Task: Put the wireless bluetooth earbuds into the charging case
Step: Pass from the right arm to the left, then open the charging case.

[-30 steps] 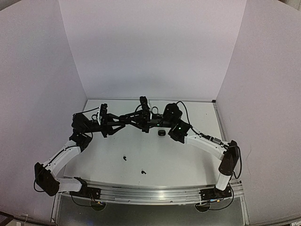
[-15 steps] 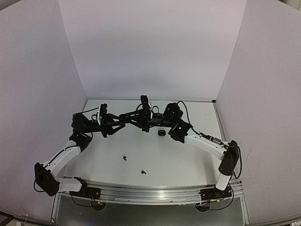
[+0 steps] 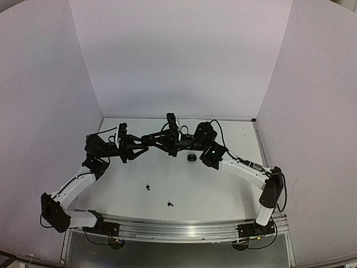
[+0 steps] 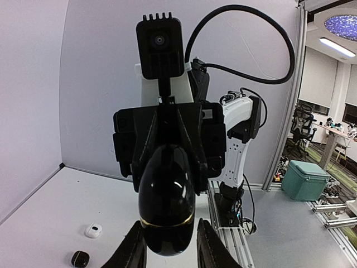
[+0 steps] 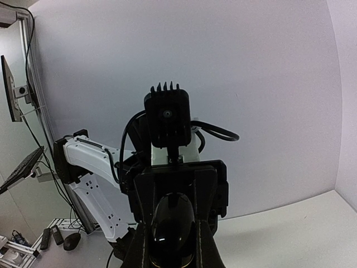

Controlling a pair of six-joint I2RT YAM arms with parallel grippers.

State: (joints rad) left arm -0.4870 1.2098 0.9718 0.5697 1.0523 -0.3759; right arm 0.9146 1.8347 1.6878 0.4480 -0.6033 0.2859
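**Q:** What do the largest parts show?

**A:** On the white table, the two arms reach in from either side and meet near the back wall. The left gripper and the right gripper face each other nose to nose.

**Q:** What are they holding?

**A:** Both hold one glossy black charging case, an egg-shaped shell raised above the table. Each gripper's jaws are narrowed onto one end of it. The case's long axis runs from one gripper to the other, left to right in the overhead view. A thin gold seam rings the case near the left gripper's fingers.

**Q:** And the smaller items?

**A:** A white case and a small black case lie on the table below, near each other but apart. One black earbud and a second black earbud lie loose nearer the arm bases, well apart from the held case. They are too small to tell which way they point.
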